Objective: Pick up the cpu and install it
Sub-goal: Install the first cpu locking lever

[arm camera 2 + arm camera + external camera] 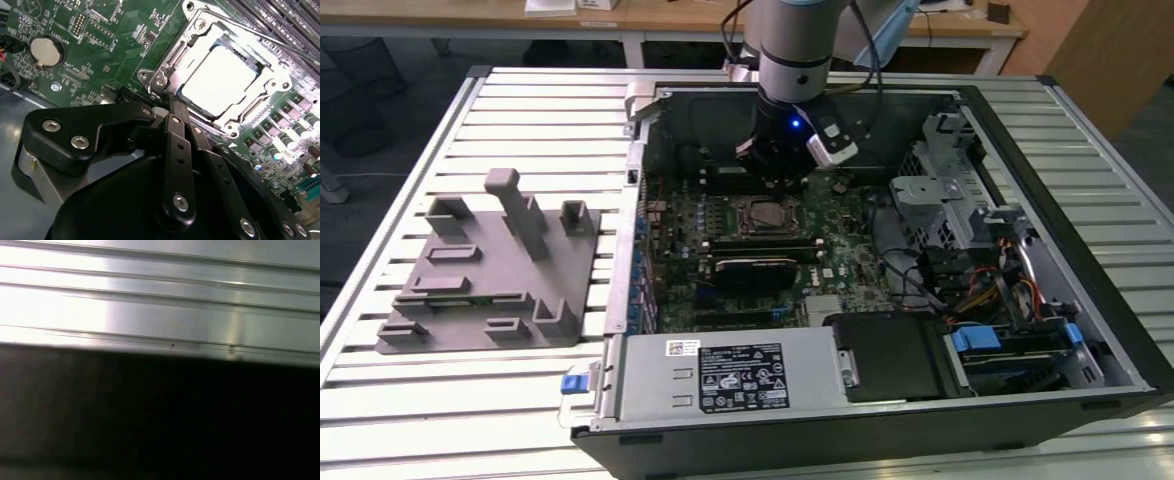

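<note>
**Pincer closed above the seated CPU**

Pincer (pixel 170 102) fingers meet at their tips with nothing between them, poised just at the edge of the socket frame (pixel 165 75) in the second wrist view. Inside that metal frame lies the cpu (pixel 220 80) — flat, bright-topped, square to the socket. In the exterior view the arm (pixel 794 45) reaches straight down into the open computer case (pixel 854 430), whose far wall stands close beside the gripper, leaving little room on that side. Green motherboard (pixel 100 45) surrounds the frame, with a round coin battery (pixel 46 50) near one side. Outside the case, toward the exterior view's left, the grey fixture (pixel 494 270) sits on the slatted table (pixel 400 400) — its posts upright.
</note>
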`<state>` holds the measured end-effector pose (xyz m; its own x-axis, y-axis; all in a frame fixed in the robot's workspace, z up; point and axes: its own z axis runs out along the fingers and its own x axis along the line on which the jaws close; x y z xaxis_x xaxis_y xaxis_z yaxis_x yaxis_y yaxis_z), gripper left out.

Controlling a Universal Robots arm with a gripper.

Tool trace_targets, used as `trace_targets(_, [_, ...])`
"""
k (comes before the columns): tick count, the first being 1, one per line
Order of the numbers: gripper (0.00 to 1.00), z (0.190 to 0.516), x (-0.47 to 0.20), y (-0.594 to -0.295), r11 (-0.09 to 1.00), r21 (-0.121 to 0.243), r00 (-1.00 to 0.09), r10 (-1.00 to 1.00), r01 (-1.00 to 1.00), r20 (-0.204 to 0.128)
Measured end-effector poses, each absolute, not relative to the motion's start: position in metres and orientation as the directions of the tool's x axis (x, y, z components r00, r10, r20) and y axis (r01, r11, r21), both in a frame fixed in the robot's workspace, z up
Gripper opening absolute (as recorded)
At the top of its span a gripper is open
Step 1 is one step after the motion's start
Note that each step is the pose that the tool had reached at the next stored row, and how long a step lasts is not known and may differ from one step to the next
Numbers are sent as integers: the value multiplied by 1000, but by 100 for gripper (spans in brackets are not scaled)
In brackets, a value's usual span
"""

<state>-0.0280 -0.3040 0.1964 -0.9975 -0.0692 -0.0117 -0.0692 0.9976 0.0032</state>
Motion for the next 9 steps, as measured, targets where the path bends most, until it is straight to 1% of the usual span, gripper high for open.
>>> trace_targets(5, [11, 195, -28, -303, 998, 0, -998, -69, -69, -11])
trace_targets(9, [11, 195, -28, -303, 997, 42, -998, -69, -69, -14])
